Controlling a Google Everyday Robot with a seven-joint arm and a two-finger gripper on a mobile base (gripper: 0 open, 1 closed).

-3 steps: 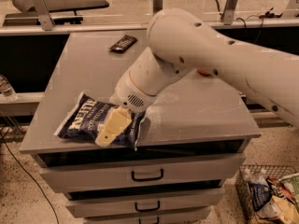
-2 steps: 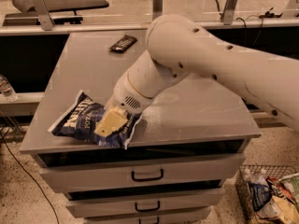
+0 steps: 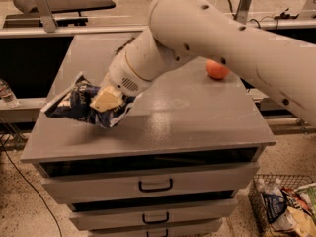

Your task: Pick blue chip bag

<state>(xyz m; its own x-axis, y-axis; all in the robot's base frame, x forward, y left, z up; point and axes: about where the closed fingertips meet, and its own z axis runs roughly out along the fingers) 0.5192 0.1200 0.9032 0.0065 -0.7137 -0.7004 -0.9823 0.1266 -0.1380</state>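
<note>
The blue chip bag (image 3: 74, 102), dark navy with white lettering and white edges, hangs crumpled above the left part of the grey cabinet top (image 3: 197, 117). My gripper (image 3: 107, 100) is shut on the bag's right end, with one cream-coloured finger (image 3: 104, 99) pressed across the bag. The bag is lifted off the surface and casts a shadow below it. The big white arm comes in from the upper right and hides the rear middle of the cabinet top.
An orange-red apple (image 3: 217, 69) sits at the back right of the cabinet top. Drawers with black handles (image 3: 155, 185) run down the cabinet front. A wire basket (image 3: 284, 206) of snack packets stands on the floor at lower right. A water bottle (image 3: 6, 93) is at far left.
The bag has been raised off the cabinet top and carried left with the gripper. The arm now hides the small black wrapper at the back.
</note>
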